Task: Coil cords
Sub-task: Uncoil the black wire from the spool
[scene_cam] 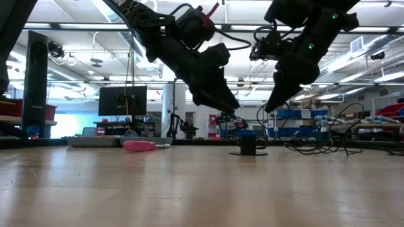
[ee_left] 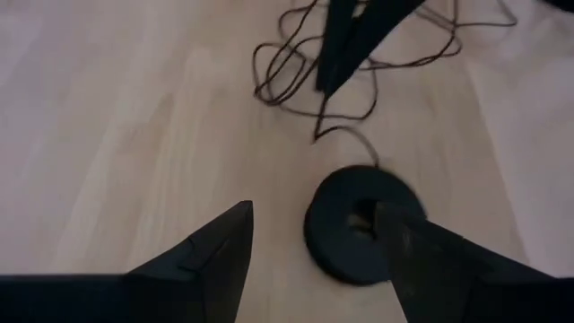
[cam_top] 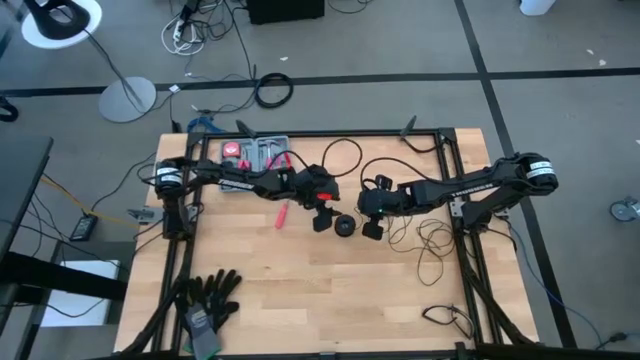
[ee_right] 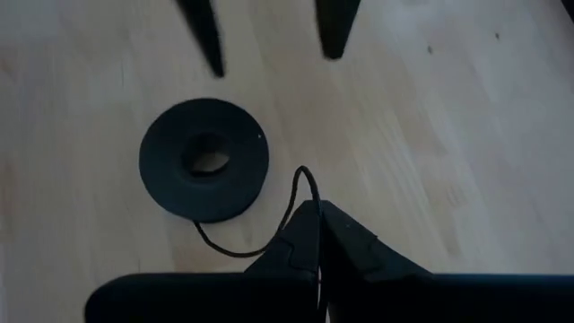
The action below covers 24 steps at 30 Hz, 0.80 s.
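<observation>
The puck [ee_left: 363, 224] lies on the table [cam_top: 300, 290], just beside one finger [ee_left: 439, 265] of the left gripper [ee_left: 314, 260], not between the fingers. The cord [ee_right: 296, 202] runs from the puck up between the closed fingers [ee_right: 345, 242] of the right gripper [ee_right: 316, 229]. The loose loops [cam_top: 435, 240] lie to the right of the right gripper's fingers.

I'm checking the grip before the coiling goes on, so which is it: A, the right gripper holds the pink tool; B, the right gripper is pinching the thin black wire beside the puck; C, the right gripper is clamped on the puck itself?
B: in the right wrist view the right gripper is shut on the wire, with the puck lying free on the table.
</observation>
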Tool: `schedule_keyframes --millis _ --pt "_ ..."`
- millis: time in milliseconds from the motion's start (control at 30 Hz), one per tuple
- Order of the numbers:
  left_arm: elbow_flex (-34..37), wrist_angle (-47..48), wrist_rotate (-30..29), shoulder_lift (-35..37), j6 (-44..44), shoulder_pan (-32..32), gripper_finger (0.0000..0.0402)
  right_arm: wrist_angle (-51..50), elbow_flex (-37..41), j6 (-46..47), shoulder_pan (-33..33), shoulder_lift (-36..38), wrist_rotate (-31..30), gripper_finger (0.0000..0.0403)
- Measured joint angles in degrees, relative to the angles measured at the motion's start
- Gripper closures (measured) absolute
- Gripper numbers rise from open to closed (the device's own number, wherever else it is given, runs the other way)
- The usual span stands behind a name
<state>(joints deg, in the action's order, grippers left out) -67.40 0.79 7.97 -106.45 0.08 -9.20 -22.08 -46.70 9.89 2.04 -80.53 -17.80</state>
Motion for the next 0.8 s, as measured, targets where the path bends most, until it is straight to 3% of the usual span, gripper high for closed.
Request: schedule_keyframes --millis 367,800 --pt "-0.33 -4.12 -3.24 -4.11 1.44 3.73 0.0163 5.75 0.00 0.56 0.02 0.00 -0.21 0.0403" --pt "-0.41 -0.15 -8.08 -6.43 1.31 3.96 0.0163 8.24 0.00 -0.66 0.02 0.00 -0.83 0.0402"
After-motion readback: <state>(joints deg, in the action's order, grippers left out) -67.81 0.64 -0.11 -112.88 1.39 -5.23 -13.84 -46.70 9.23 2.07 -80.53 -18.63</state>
